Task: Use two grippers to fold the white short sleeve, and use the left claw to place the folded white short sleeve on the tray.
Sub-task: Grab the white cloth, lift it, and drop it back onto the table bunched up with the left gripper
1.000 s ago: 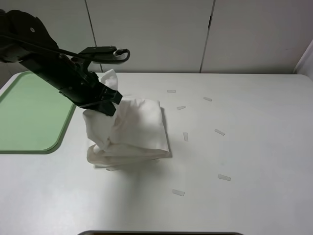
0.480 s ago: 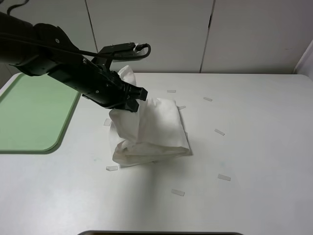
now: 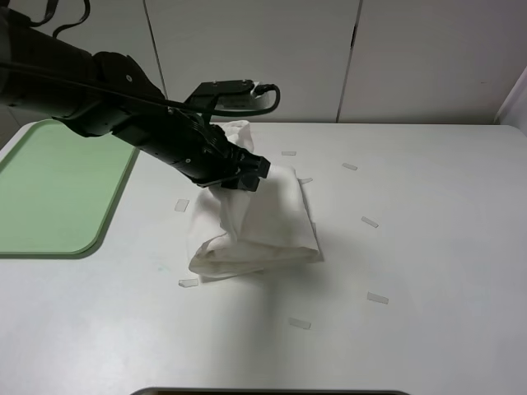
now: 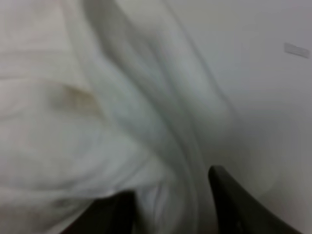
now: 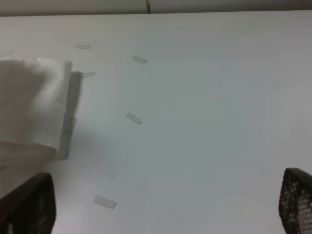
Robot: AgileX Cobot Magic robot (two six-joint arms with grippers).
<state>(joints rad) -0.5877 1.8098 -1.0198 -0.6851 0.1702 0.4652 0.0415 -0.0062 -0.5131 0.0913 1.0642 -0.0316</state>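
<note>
Reaching over the middle of the worktop (image 3: 428, 247), the left gripper (image 3: 252, 174) hangs at the top of the white short sleeve (image 3: 263, 218). The shirt lies as a bunched, folded bundle on the worktop, with one edge raised up against the jaws. In the left wrist view those jaws stand partly apart with blurred white cloth between them; whether they pinch it cannot be told. The right gripper (image 5: 163, 197) shows only in its own wrist view, jaws wide with nothing between them. The tray (image 3: 49, 189) lies to the left of the bundle, apart from it. Small tape strips (image 3: 369, 221) dot the worktop.
</note>
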